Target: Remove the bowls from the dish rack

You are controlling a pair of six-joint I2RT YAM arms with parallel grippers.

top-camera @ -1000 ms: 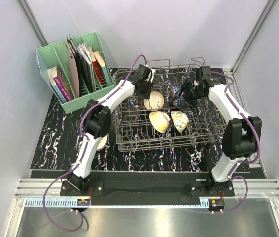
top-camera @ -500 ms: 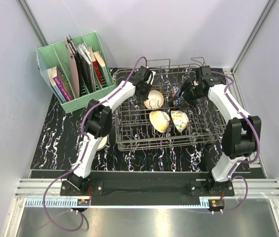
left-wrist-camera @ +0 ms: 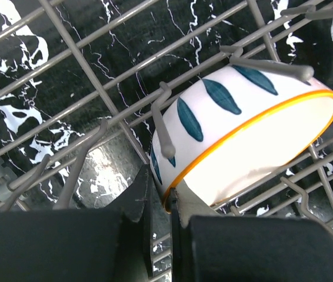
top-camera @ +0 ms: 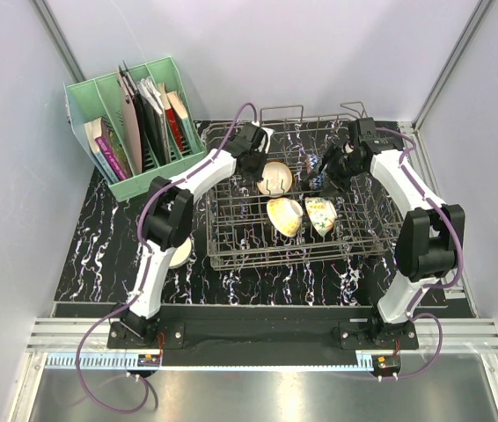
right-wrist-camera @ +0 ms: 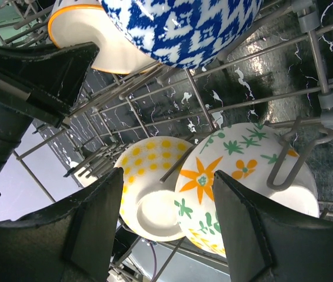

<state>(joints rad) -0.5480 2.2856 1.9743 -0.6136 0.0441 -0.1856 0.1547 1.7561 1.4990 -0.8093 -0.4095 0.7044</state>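
- The left gripper (left-wrist-camera: pixel 162 197) is clenched on the orange-edged rim of the white bowl with dark teal leaf strokes (left-wrist-camera: pixel 243 135), one finger inside the rim and one outside.
- That striped bowl stands on its edge among the tines in the back-left part of the grey wire dish rack (top-camera: pixel 363 242), its cream inside facing the front of the rack.
- The right gripper (right-wrist-camera: pixel 166 182) hangs over the back-right part of the rack with its fingers spread wide, grasping nothing.
- The blue-and-white patterned bowl (right-wrist-camera: pixel 184 23) leans in the tines at the back of the rack, just beside the striped bowl and close to the right gripper.
- The yellow dotted bowl (right-wrist-camera: pixel 146 155) and the bowl with orange flowers and green leaves (right-wrist-camera: pixel 243 164) stand side by side, touching, in the middle of the rack.
- A cream-white bowl (top-camera: pixel 181 255) sits on the black marbled table (top-camera: pixel 99 255) just outside the rack's front-left corner, half hidden by the left arm.
- A green file holder (top-camera: pixel 86 97) of books stands right beside the rack's back-left corner; the writing on the spines is too small to read.
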